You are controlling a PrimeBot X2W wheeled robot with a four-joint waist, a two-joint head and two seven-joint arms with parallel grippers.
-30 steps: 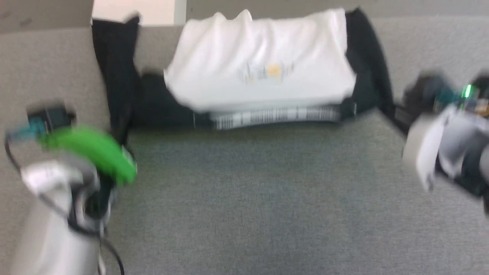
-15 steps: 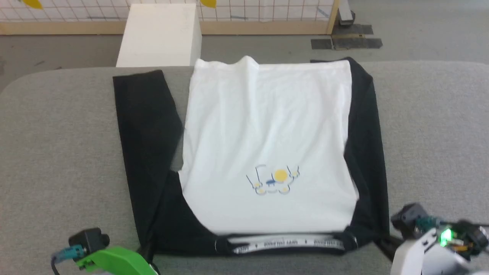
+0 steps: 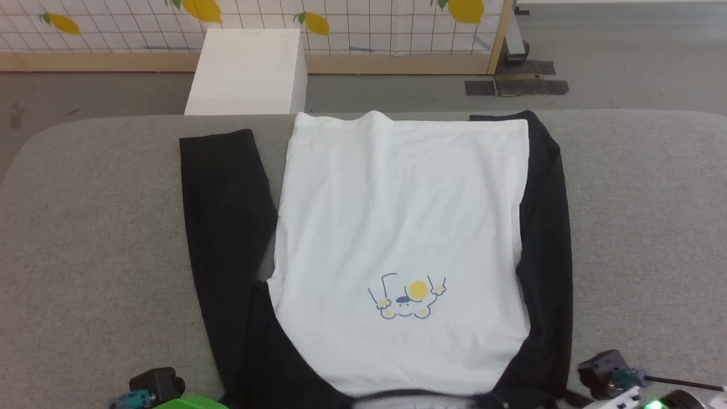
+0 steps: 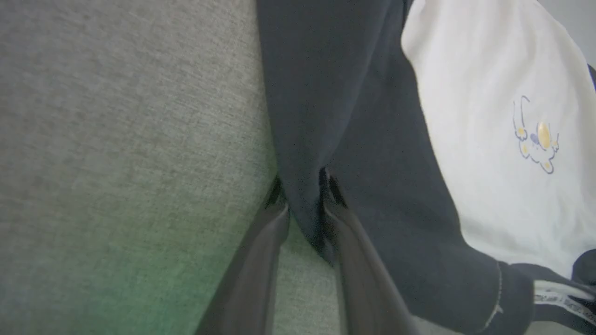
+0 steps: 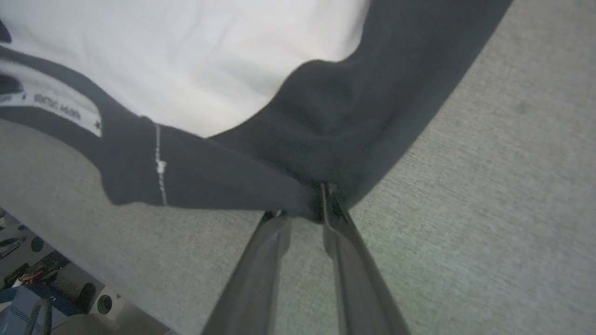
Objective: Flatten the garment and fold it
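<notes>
**Shirt point(image 3: 406, 227) spread flat, a gripper at each near shoulder**

The shirt lies on the grey padded table point(image 3: 102, 227). Its white body is in the middle, with the hem at the far edge and the collar point(image 5: 56, 104) at the near edge. The small print point(image 3: 408, 298) with its yellow circle faces up, near the collar. The left black sleeve point(image 3: 218, 227) runs straight toward the far side, just beside the body. The right black sleeve point(image 3: 545, 238) lies along the body's right edge.

The left gripper point(image 4: 300, 186) is at the near left shoulder. Its two fingers stand slightly apart with a fold of black cloth between them; I cannot tell whether they pinch it or only flank it. The right gripper point(image 5: 302, 202) is at the near right shoulder, fingertips at the edge of the black cloth with a narrow gap between them. Whether it is grasping cannot be told there either.

Beyond the table stand a white box point(image 3: 247, 71) and a mesh fence point(image 3: 363, 28) with lemon pictures.
</notes>
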